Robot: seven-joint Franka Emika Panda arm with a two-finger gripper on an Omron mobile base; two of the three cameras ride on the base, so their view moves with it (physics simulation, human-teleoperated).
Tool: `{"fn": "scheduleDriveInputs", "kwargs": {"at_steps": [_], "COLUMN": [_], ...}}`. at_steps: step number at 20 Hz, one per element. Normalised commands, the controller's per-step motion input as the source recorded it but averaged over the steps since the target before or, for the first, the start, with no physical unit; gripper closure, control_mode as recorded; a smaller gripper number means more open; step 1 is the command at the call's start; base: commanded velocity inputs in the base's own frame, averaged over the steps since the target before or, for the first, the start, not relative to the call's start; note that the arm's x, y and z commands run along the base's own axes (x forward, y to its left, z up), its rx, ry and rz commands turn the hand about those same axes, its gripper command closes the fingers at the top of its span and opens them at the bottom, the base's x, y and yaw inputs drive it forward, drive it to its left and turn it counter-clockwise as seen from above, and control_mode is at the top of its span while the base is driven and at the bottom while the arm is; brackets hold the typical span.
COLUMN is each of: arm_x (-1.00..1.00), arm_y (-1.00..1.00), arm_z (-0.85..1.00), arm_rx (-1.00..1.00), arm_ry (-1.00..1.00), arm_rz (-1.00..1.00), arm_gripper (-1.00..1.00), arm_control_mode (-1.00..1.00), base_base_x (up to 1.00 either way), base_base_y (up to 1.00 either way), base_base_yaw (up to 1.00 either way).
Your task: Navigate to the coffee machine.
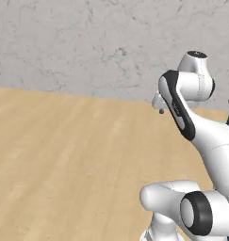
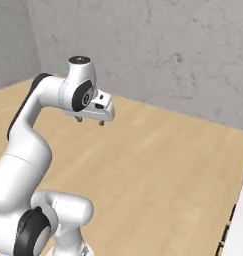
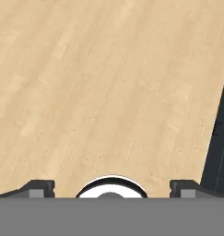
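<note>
The coffee machine is out of view. My gripper [image 2: 90, 121] hangs in the air above the wooden floor, held out in front of the folded arm, with its fingers pointing down. It is open, the two fingertips [image 3: 38, 186] stand far apart and nothing is between them. In the left base view the gripper [image 1: 159, 107] peeks out from behind the arm's dark elbow.
Light wooden floor [image 1: 64, 155] stretches ahead to a grey plaster wall [image 1: 87, 42]. A white unit with a dark edge [image 2: 237, 225] stands at the lower right. In the hand view a dark upright panel [image 3: 218, 143] rises on the right.
</note>
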Motion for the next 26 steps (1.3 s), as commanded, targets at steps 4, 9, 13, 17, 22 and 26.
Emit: {"fn": "scheduleDriveInputs", "kwargs": {"at_steps": [4, 9, 13, 17, 22, 26], "arm_x": [0.00, 0.00, 0.00, 0.00, 0.00, 0.00], "arm_y": [0.00, 0.00, 0.00, 0.00, 0.00, 0.00], "arm_z": [0.00, 0.00, 0.00, 0.00, 0.00, 0.00], "arm_rx": [0.00, 0.00, 0.00, 0.00, 0.00, 0.00], "arm_ry": [0.00, 0.00, 0.00, 0.00, 0.00, 0.00], "arm_rz": [0.00, 0.00, 0.00, 0.00, 0.00, 0.00], "arm_gripper": [-1.00, -1.00, -1.00, -1.00, -1.00, -1.00], "arm_control_mode": [1.00, 1.00, 1.00, 1.00, 1.00, 1.00], "base_base_x": [0.00, 0.00, 0.00, 0.01, 0.15, 0.38], "base_base_y": [0.15, 0.20, 0.28, 0.26, 0.25, 0.12], "base_base_yaw": [0.96, 0.95, 0.91, 0.90, 0.87, 0.82]}}
